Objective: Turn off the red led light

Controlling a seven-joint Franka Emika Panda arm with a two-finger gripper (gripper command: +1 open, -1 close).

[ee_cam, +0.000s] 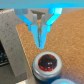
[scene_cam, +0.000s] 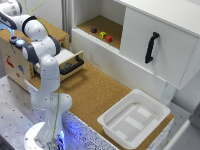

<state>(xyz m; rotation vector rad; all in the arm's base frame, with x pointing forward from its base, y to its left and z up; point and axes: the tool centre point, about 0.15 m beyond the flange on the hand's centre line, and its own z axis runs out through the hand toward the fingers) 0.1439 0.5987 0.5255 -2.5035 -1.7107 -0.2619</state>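
In the wrist view the red led light [ee_cam: 46, 64] is a small round dark-red button with a pale rim, set in a cork-topped surface [ee_cam: 65, 40]. My gripper [ee_cam: 40, 44] hangs a little above it and slightly to one side, its two fingers pressed together with nothing between them. In the exterior view the gripper [scene_cam: 13, 39] is over the top of the wooden box [scene_cam: 15, 62] at the exterior view's left. There the light shows near the gripper.
An open drawer with a black handle [scene_cam: 72, 65] sticks out beside the arm. A white tub [scene_cam: 134, 120] sits on the cork counter. On the shelf lie a purple [scene_cam: 93, 30], a yellow [scene_cam: 102, 35] and a red cube [scene_cam: 109, 38]. A cabinet door has a black handle [scene_cam: 151, 47].
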